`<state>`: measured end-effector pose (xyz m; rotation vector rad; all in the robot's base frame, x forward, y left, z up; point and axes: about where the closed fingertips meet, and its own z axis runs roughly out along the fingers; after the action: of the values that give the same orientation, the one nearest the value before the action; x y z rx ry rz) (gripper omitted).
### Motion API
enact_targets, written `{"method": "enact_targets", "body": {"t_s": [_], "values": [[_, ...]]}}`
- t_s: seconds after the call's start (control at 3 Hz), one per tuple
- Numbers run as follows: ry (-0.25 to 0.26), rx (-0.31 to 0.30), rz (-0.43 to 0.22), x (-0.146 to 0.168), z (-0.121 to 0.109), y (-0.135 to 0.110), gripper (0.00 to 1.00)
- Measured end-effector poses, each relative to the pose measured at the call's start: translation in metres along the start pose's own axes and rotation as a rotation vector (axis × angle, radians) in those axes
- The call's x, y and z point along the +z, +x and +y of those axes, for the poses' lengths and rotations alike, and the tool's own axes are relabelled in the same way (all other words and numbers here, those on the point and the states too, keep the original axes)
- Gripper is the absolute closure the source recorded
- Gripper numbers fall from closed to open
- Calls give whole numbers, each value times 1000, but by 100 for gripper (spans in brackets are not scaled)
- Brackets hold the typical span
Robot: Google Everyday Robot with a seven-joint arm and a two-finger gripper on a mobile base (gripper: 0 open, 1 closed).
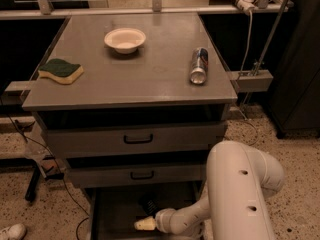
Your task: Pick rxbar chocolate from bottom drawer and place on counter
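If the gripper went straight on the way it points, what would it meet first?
Probably the bottom drawer's floor; the gripper points down and left inside it, and the rxbar chocolate seems behind that line. Depth is unclear.

Dim room, speckled floor (pixel 300 204)

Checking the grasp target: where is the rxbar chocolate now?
The rxbar chocolate lies in the bottom drawer, low centre of the camera view, just behind the gripper inside that drawer.
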<state>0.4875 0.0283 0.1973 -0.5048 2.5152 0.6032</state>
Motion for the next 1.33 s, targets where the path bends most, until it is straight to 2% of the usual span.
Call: {"method": "enact_targets", "body": {"t_s": [0.33, 0.67, 1.0, 1.33], "values": [[23, 20, -7, 31, -6, 7, 0], [34, 26, -38, 70, -12, 2, 0], [24, 24, -42, 70, -11, 3, 0], [19, 12, -80, 75, -8, -7, 0]]}}
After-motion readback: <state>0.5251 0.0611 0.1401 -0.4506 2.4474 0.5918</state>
